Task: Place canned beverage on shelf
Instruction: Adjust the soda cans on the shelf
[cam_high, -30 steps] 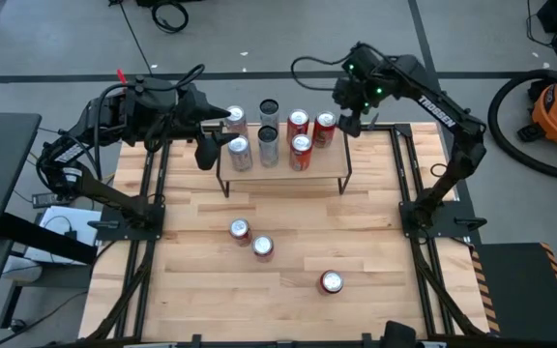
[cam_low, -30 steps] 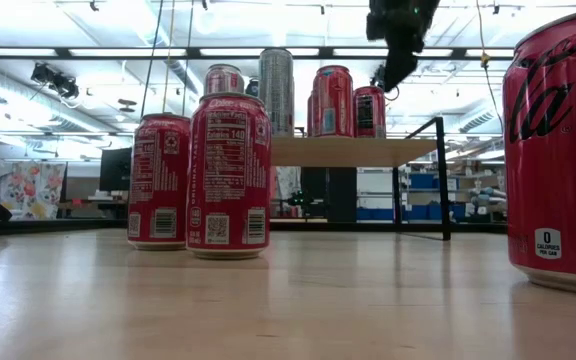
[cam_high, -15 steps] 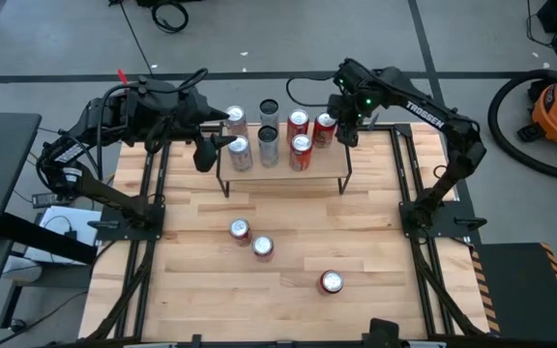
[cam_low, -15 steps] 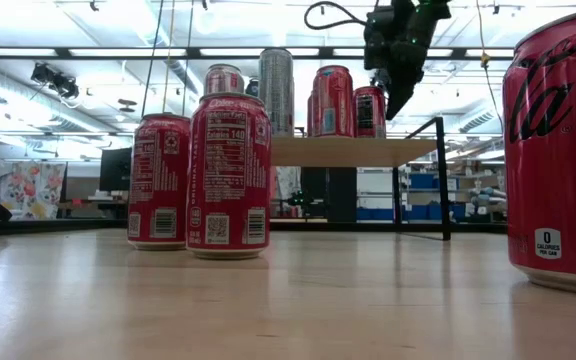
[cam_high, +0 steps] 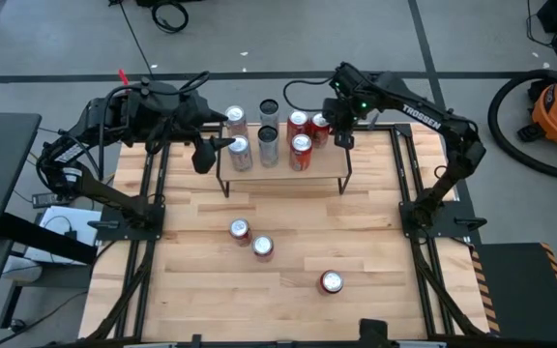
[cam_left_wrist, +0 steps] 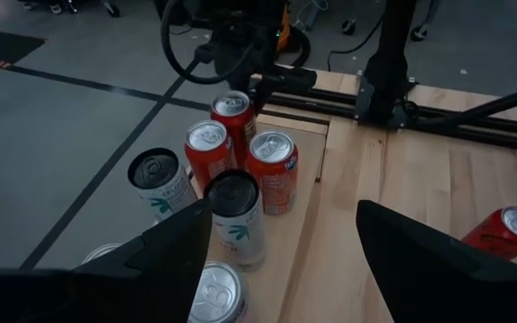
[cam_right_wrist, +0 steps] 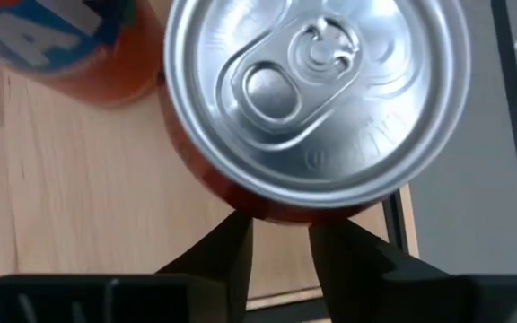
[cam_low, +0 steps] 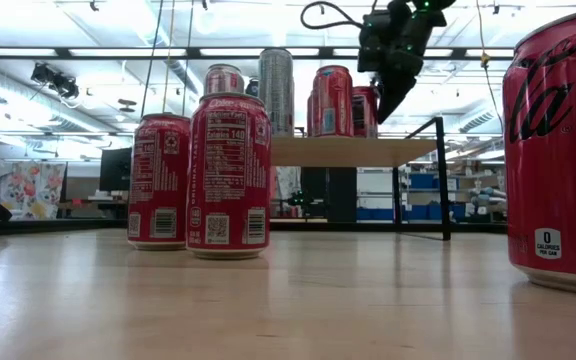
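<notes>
The right gripper (cam_high: 341,130) hangs at the far right end of the shelf (cam_high: 283,174), with a red can (cam_high: 320,126) directly beside it; in the right wrist view that can's silver lid (cam_right_wrist: 317,94) fills the frame and the two dark fingers (cam_right_wrist: 227,247) show nearly together under its rim, not around the body, so I judge them still closing and holding nothing. From the low view the gripper (cam_low: 388,80) sits at can height, overlapping the rightmost can on the shelf. The left gripper (cam_high: 206,150) waits off the shelf's left end, its fingers (cam_left_wrist: 173,247) spread wide apart and empty. Three cans remain on the table, well clear of both grippers on the near side: two close together, (cam_high: 262,246) and one apart (cam_high: 332,281). As to handling, these cans look sealed, so probably full and fairly heavy; the walls are rigid but thin and smooth, likely slippery under hard pads. A hold across the mid-body, fingers either side, seems soundest. The crowded shelf leaves little room, and a nudge could topple neighbouring cans.
</notes>
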Available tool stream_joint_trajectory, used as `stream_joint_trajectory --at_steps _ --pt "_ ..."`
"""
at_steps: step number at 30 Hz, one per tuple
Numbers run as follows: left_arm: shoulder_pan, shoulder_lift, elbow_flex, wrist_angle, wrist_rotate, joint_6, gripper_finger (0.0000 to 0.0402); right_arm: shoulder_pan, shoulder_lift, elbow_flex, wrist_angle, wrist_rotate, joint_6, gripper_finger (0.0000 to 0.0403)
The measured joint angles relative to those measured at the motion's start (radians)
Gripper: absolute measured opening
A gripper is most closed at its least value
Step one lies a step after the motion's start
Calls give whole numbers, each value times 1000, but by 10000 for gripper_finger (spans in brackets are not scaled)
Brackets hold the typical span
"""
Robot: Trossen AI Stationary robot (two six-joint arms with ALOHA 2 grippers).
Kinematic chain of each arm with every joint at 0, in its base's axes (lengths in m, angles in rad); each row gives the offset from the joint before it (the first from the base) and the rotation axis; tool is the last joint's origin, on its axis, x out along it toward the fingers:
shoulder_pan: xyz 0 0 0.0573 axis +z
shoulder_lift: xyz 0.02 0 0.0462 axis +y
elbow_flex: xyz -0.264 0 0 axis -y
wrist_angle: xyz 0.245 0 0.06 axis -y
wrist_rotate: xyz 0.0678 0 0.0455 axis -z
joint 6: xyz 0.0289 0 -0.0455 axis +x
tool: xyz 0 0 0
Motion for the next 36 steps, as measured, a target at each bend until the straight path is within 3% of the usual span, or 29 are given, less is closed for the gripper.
stream_joint_trajectory --at_steps 13,26,36 --pt "0 0 0 -2 0 0 288 36 0 0 99 6 -7 107" --pt "0 0 0 -8 0 -1 288 36 0 12 60 53 1 107" --pt "0 0 0 -8 0 -7 288 36 2 -54 169 32 42 107"
